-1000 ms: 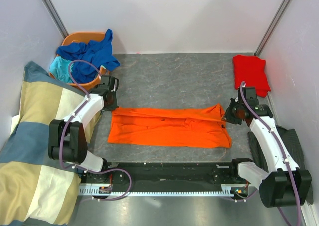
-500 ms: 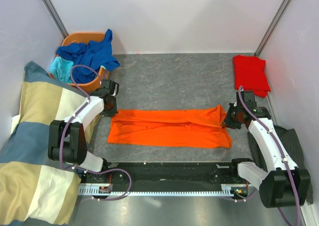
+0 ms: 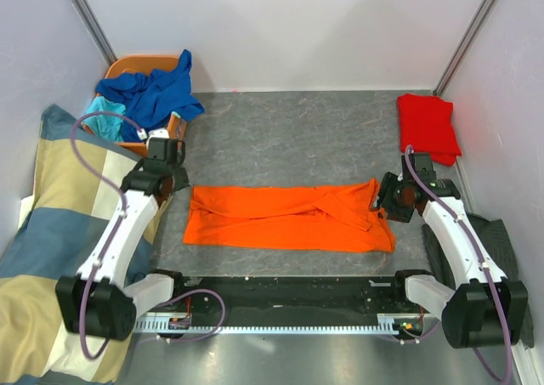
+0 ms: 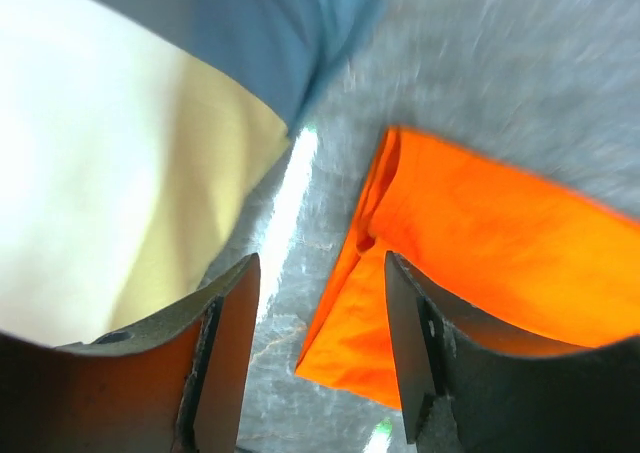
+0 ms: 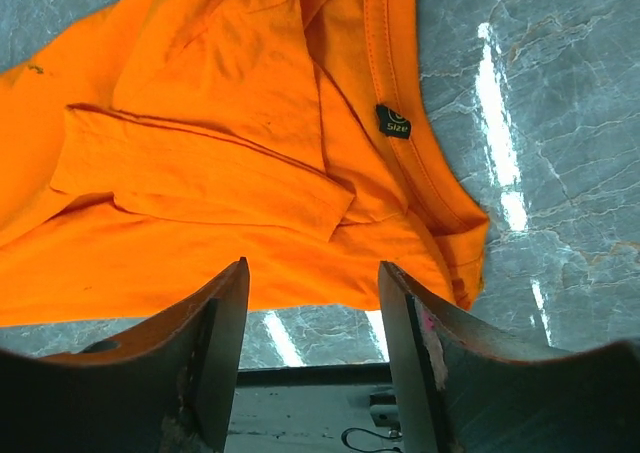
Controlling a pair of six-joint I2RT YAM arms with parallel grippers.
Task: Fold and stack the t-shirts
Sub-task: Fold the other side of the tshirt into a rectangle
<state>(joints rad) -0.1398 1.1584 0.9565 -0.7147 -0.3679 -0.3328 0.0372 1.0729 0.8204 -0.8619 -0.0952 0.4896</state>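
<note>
A spread t-shirt (image 3: 289, 217) lies flat across the near middle of the counter (image 3: 297, 138), its length running left to right, just beyond the rail (image 3: 289, 296) that carries the arm bases. A folded t-shirt (image 3: 427, 126) sits in the far right corner, well apart from it. In the far left corner stands a basket (image 3: 136, 64) with more t-shirts (image 3: 153, 92) heaped in it, one hanging over its right rim. A blanket (image 3: 51, 232) covers the left side, from beside the basket to the near edge. Another cloth (image 3: 493, 232) lies near at the right edge, under the right arm. The left pincer (image 4: 320, 273) hangs at the spread t-shirt's left end, between it and the blanket. The right pincer (image 5: 312, 273) hangs over its right end.
</note>
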